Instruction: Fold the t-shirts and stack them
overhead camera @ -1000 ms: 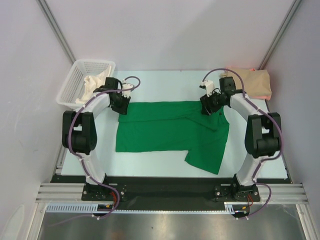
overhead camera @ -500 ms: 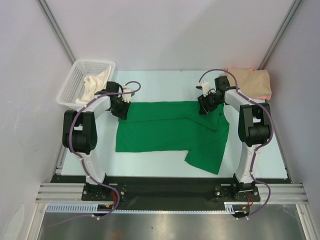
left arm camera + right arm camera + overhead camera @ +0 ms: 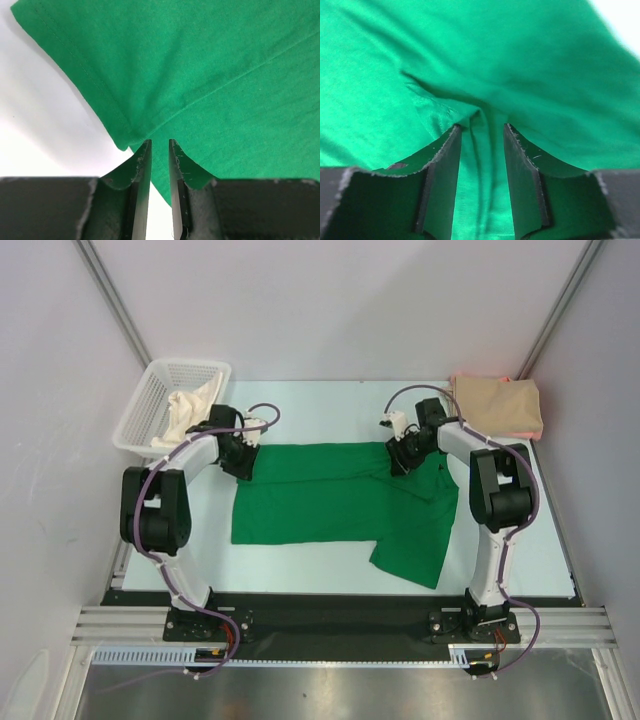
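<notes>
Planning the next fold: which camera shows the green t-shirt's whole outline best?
Top external: the green t-shirt lies partly folded on the table, nearly its whole outline visible. The left wrist view shows only a hemmed corner by the left hand; the right wrist view only rumpled fabric between the right hand's fingers.

White mesh basket stands on the pale table's far-left corner.
</notes>
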`<state>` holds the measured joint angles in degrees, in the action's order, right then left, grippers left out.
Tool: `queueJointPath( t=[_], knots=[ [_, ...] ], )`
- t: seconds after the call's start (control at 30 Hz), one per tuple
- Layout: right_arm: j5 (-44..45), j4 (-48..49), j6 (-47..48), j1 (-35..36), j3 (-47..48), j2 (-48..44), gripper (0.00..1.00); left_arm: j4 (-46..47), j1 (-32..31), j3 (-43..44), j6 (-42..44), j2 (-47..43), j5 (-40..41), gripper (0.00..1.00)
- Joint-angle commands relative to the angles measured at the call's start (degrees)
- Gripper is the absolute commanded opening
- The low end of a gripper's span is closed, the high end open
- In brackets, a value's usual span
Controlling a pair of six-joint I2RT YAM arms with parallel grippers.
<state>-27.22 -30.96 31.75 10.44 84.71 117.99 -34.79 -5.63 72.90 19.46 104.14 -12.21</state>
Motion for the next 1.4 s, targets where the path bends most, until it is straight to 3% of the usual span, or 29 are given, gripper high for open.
queueJointPath(
  t=[0.0,0.33,0.57,0.9,1.37],
  knots=[
    [-0.5,-0.6,0.3,2.0,-2.7,-5.8,0.43,1.6,0.5,-0.4,-0.7,-3.4,-1.1,0.25],
    [1.2,-3.1,0.6,9.2,-13.8,-21.4,0.42,1.4,1.1,0.9,-2.1,-4.6,-3.3,0.24],
    [3.2,-1.7,-0.9,6.8,-16.2,-25.2,0.42,-0.3,1.1,3.2,-1.5,-3.2,-1.7,0.24],
    [2.9,3.6,-8.1,-6.5,-7.9,-15.9,0.43,-4.1,1.4,12.4,-1.8,6.2,0.4,0.25],
    [2.2,3.8,-10.0,-9.6,9.0,3.4,0.45,-8.0,1.9,27.7,-1.5,22.1,5.7,0.25]
  ],
)
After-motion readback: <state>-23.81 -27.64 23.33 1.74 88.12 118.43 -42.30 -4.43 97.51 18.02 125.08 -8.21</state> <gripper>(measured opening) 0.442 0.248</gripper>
